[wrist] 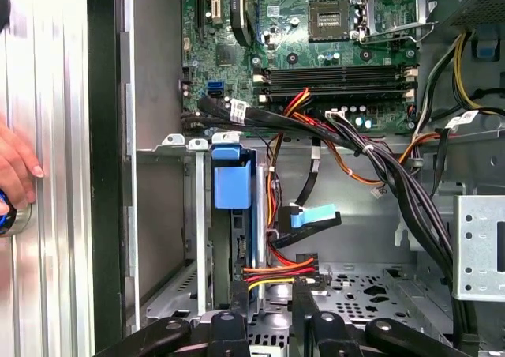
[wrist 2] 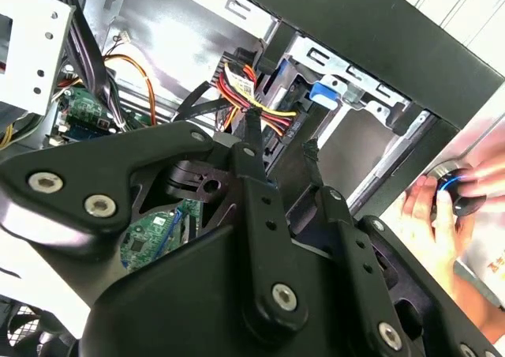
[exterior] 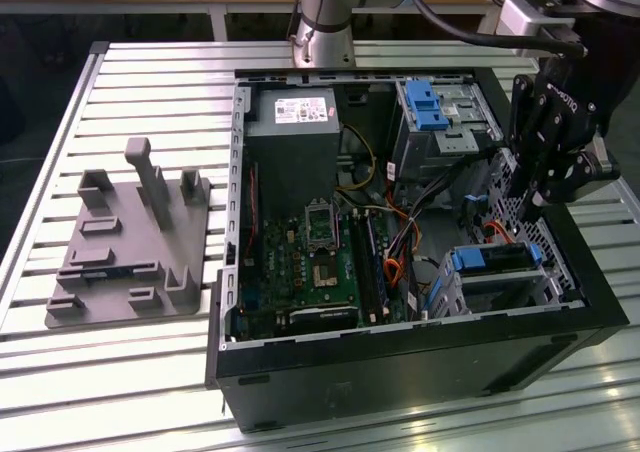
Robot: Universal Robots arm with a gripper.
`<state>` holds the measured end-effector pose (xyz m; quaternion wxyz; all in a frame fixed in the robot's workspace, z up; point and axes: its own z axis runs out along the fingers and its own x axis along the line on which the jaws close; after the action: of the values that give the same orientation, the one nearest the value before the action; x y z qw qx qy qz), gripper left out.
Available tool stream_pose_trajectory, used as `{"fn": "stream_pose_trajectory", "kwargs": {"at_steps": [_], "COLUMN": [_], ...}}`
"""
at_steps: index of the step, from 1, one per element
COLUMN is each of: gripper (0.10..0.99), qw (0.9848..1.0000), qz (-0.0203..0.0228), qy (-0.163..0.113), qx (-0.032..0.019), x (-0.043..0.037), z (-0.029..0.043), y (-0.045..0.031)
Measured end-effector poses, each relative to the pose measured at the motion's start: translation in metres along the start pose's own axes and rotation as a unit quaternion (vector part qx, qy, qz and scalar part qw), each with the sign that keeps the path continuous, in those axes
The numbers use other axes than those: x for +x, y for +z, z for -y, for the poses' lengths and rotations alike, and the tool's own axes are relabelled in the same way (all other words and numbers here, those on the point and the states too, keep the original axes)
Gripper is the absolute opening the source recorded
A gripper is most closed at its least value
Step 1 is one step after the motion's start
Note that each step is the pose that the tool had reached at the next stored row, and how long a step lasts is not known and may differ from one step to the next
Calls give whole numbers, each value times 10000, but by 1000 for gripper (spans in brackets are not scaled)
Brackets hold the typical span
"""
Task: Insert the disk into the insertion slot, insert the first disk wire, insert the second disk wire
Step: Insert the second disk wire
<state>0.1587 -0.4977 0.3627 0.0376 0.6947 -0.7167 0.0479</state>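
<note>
Item: my tool (wrist 2: 280, 132), half open, at the red-yellow-black wire plug (wrist: 278, 272) beside the disk (exterior: 495, 260) seated in the insertion slot (exterior: 452, 294); hazard: a skewed plug jamming, or neighbouring black cables (wrist: 394, 175) snagging.

Arm (exterior: 325, 17) is silver-grey tubing with a pale block (exterior: 525, 17) up at the wrist. Gripper (wrist 2: 282, 132) is all matte black linkages, silver screws (wrist 2: 284, 296) at the pivots.
</note>
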Motion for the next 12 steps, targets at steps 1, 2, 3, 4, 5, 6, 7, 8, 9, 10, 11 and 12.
{"fn": "stream_pose_trajectory", "kwargs": {"at_steps": [1, 2, 3, 4, 5, 6, 7, 8, 9, 10, 11, 12], "gripper": [357, 357, 357, 357, 357, 357, 357, 357, 357, 357, 357, 357], "qw": [10000, 10000, 10000, 10000, 10000, 10000, 10000, 10000, 10000, 10000, 10000, 9999], "qz": [0, 0, 1, 0, 0, 1, 0, -1, -13, -39, -71, -108], "qy": [0, 0, 0, 0, 0, 0, 0, 1, 1, 1, 0, -1], "qx": [0, 0, 0, 0, 0, 0, 0, 0, 1, 1, 2, 4], "x": [0, 0, 0, 0, 0, 0, -3, -20, -45, -79, -119, -158], "z": [0, -1, -1, -1, -2, -2, -3, -3, -4, -5, -6, -7], "y": [0, 0, 0, 0, 0, 0, 0, -2, -5, -10, -15, -19]}}
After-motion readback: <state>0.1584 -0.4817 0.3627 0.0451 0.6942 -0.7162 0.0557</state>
